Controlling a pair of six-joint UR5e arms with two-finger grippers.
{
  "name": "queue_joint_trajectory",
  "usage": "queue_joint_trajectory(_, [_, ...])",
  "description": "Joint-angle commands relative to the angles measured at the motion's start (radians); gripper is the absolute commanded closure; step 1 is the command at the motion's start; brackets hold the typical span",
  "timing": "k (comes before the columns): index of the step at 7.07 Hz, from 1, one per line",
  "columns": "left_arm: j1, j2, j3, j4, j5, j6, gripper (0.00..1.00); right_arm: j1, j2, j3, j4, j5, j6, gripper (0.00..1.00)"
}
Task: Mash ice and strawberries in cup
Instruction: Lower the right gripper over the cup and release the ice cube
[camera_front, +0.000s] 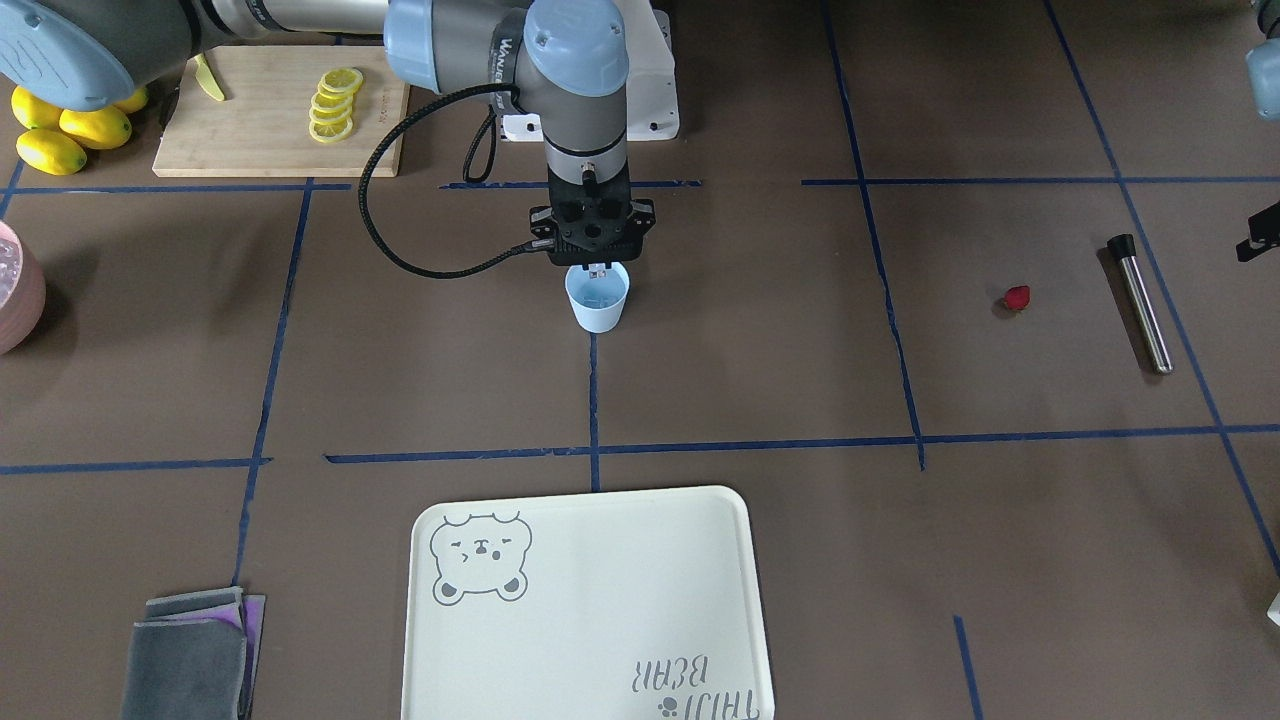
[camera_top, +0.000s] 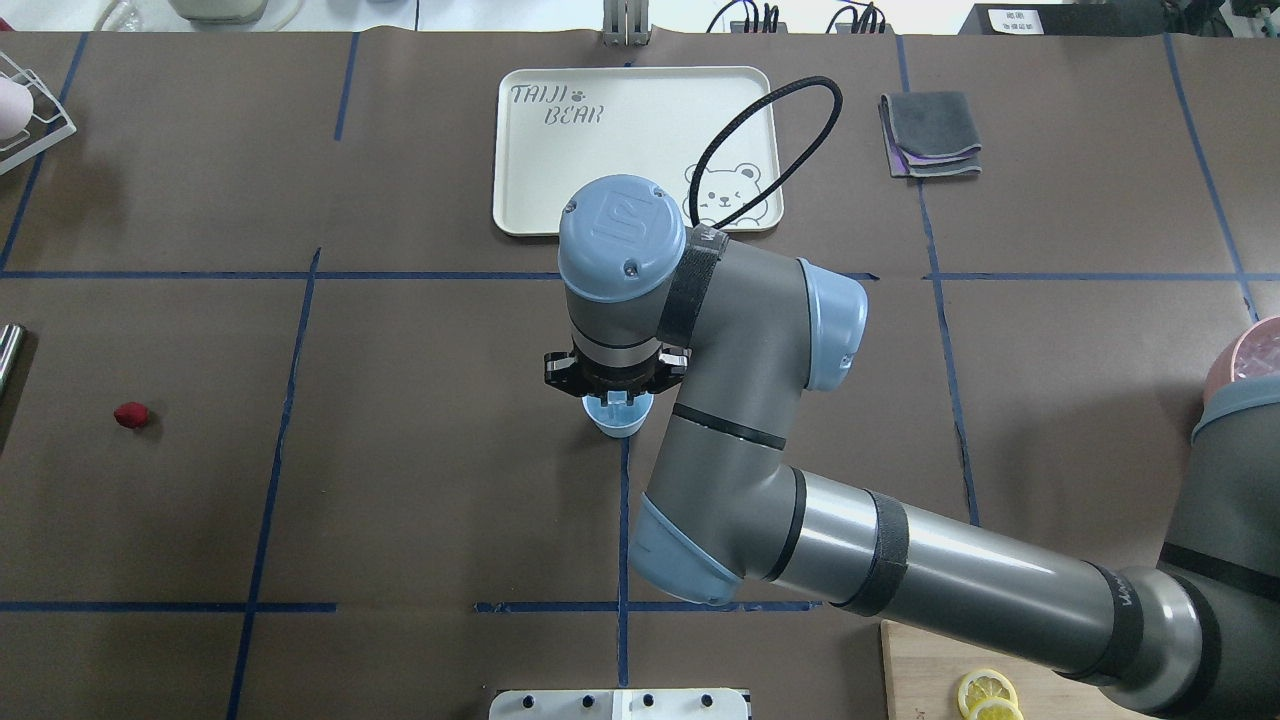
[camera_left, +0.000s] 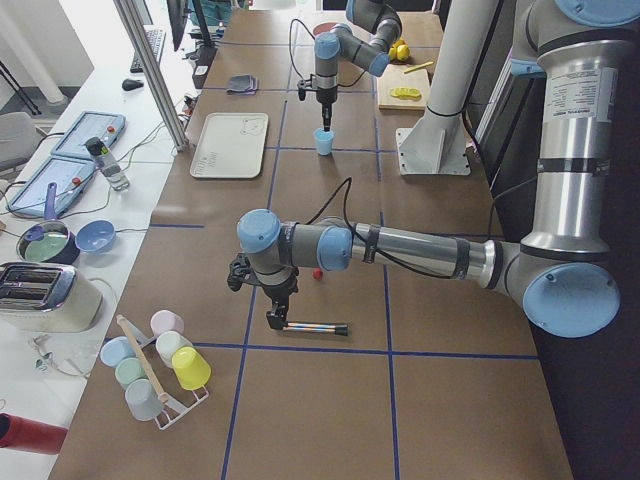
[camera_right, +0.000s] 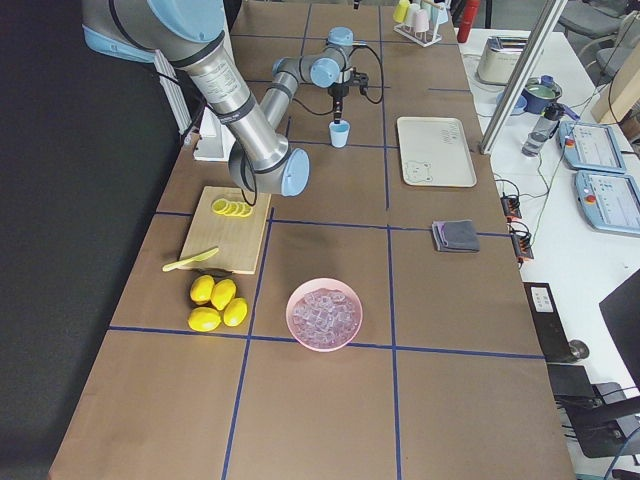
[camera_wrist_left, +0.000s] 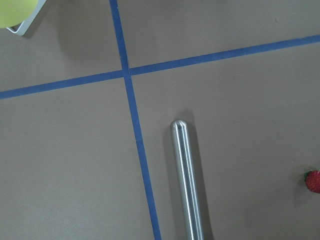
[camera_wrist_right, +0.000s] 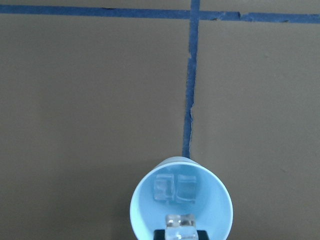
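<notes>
Brown paper crossed with blue tape covers the tabletop (camera_top: 420, 480). At the middle of the far edge lies a cream tray (camera_front: 640, 560) printed with a bear. A wooden cutting board (camera_front: 260, 130) sits along my own edge toward the right end, carrying a row of lemon slices (camera_front: 333, 105), with whole lemons (camera_right: 218, 303) just beside it, nearer the right end. A pink bowl (camera_right: 297, 332) filled with ice (camera_right: 324, 310) stands near the right end, about midway between my edge and the far one. A folded grey cloth (camera_top: 930, 133) lies by the far edge, right of the tray. Near the left end a metal rod (camera_front: 1140, 305) with a black cap lies flat.

My left gripper (camera_left: 273, 318) hangs over that rod, well above one end of it; whether its fingers are spread or closed I cannot tell.

My right gripper (camera_front: 598, 268) points straight down at the centre of the tabletop, fingertips at the mouth of the cup (camera_front: 597, 305), pinched on one clear lump (camera_wrist_right: 180, 221) of ice. The cup, pale blue, stands upright on a tape line. The strawberry (camera_front: 1016, 297) lies on bare paper near the left end, beside the rod and well apart from the cup. Two more lumps (camera_wrist_right: 175, 189) rest side by side on the cup's bottom
</notes>
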Motion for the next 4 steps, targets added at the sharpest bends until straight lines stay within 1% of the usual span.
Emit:
queue_joint_trajectory(1, [0.0,0.0,0.001,0.0,0.0,0.001,0.0,0.0,0.0,-0.004,0.008,-0.005,-0.004,0.87])
queue_joint_trajectory(3, [-0.001,0.0,0.001,0.0,0.0,0.0,0.0,0.0,0.0,-0.004,0.008,-0.005,-0.005,0.72])
queue_joint_trajectory(4, [0.0,-0.001,0.001,0.0,0.0,0.0,0.0,0.0,0.0,-0.002,0.008,-0.005,-0.001,0.56])
